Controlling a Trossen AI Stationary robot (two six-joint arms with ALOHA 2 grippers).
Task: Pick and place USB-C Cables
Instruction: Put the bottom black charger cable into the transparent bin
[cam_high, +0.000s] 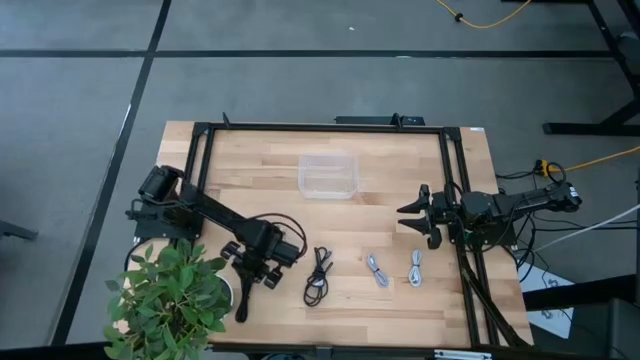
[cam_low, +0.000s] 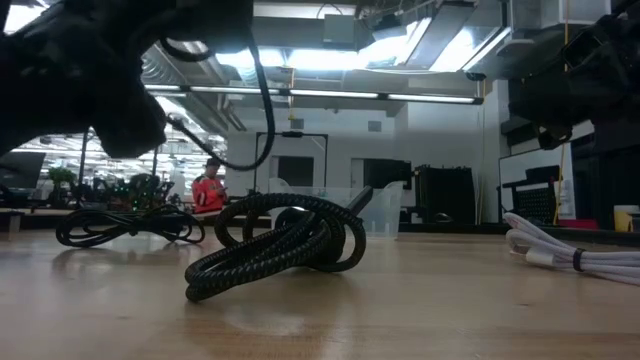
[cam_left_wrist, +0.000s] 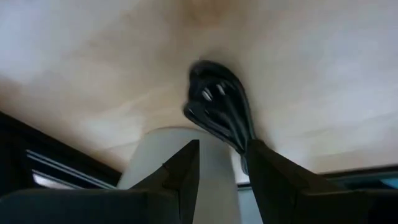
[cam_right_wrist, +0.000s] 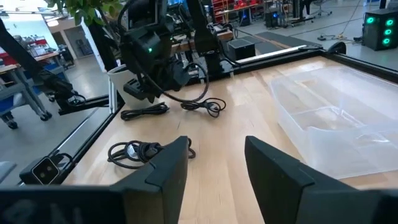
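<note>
Hovering left hand (cam_left_wrist: 222, 163), fingers parted, above black cable (cam_left_wrist: 217, 106), nothing held

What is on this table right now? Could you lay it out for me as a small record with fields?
Surface: wooden table
Loose black cable: coiled, front middle of the table
Second black cable: bundled, just ahead of the left gripper
Light grey cables: two, side by side, and
Clear bin: back middle of the table
Potted plant: front left corner
Left gripper: jaws open, beside the plant, holding nothing
Right gripper: jaws open, at the right edge, holding nothing
</note>
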